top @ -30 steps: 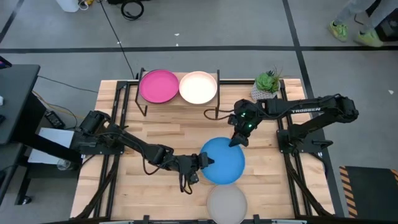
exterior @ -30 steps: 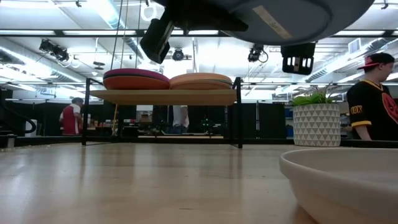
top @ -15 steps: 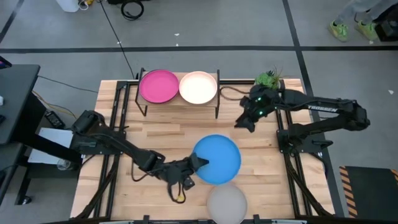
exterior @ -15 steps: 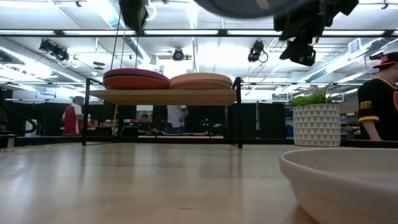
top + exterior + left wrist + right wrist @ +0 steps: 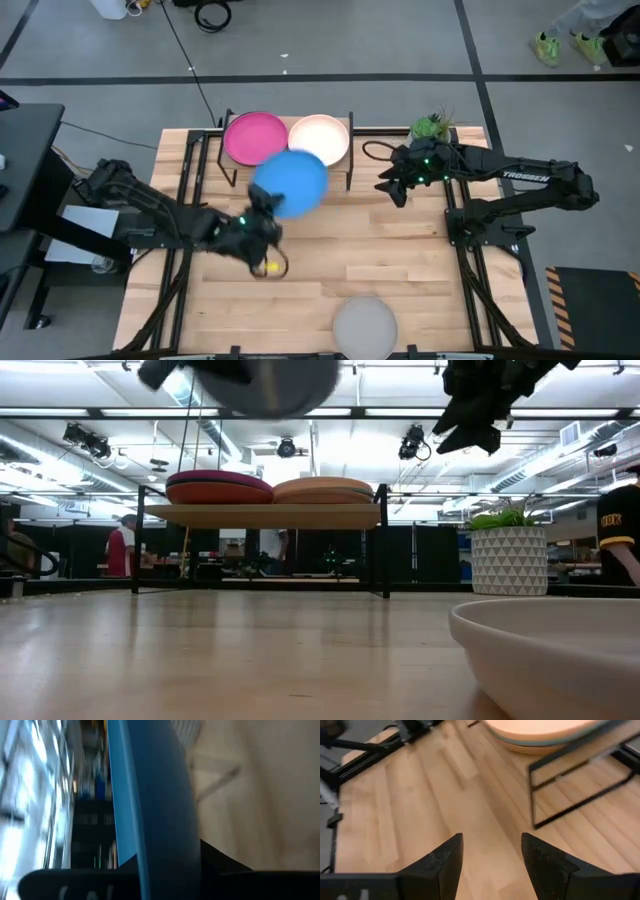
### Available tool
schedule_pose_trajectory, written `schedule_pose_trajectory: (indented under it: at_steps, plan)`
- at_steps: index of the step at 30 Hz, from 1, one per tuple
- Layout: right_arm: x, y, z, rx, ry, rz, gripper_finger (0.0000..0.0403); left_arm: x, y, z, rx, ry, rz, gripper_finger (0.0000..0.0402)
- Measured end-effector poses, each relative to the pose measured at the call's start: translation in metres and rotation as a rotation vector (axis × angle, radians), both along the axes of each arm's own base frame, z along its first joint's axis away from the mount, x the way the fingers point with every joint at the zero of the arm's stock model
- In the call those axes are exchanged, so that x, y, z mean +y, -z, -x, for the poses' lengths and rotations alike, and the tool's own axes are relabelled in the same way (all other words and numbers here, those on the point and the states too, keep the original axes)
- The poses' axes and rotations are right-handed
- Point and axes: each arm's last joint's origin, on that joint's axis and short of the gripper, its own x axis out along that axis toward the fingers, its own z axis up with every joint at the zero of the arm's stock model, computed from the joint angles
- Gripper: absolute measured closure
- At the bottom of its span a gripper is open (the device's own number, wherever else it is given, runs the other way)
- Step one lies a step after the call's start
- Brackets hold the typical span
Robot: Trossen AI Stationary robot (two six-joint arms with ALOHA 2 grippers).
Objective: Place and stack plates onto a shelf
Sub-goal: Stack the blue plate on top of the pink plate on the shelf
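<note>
Left gripper clamps the blue plate by its near rim, held aloft just short of the shelf, overlapping the magenta and peach stacks. Right gripper waits beside the shelf, fingers parted, empty.

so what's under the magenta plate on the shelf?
Low view: an orange plate sits directly under the magenta plate on the shelf. Whether more plates lie inside that stack cannot be seen; from above the magenta plate covers everything.
</note>
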Motion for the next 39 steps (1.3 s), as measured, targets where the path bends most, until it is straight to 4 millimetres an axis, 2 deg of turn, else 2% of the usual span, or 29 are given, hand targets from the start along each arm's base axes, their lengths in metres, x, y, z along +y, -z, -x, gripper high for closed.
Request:
schedule_pose_trajectory:
  at_steps: [6,13,18,23,31,39]
  plan:
    - [0.015,-0.004,-0.012,-0.074,-0.087,0.028,0.0196,0.058,0.003,0.019,0.09,-0.267,0.015,0.0336]
    - [0.025,-0.005,-0.019,-0.106,-0.148,0.075,0.0196,0.122,0.008,0.017,0.219,-0.404,0.17,0.0336]
    - [0.027,-0.003,-0.02,-0.09,-0.162,0.075,0.0197,0.155,0.009,0.022,0.211,-0.514,0.227,0.0332]
    - [0.028,-0.003,-0.02,-0.085,-0.176,0.089,0.0197,0.163,0.01,0.021,0.202,-0.506,0.292,0.031]
    - [0.028,-0.003,-0.02,-0.084,-0.176,0.089,0.0197,0.161,0.006,0.013,0.133,-0.444,0.313,0.0238]
    - [0.028,-0.003,-0.02,-0.085,-0.174,0.087,0.0197,0.161,-0.018,0.008,0.023,-0.393,0.439,0.0198]
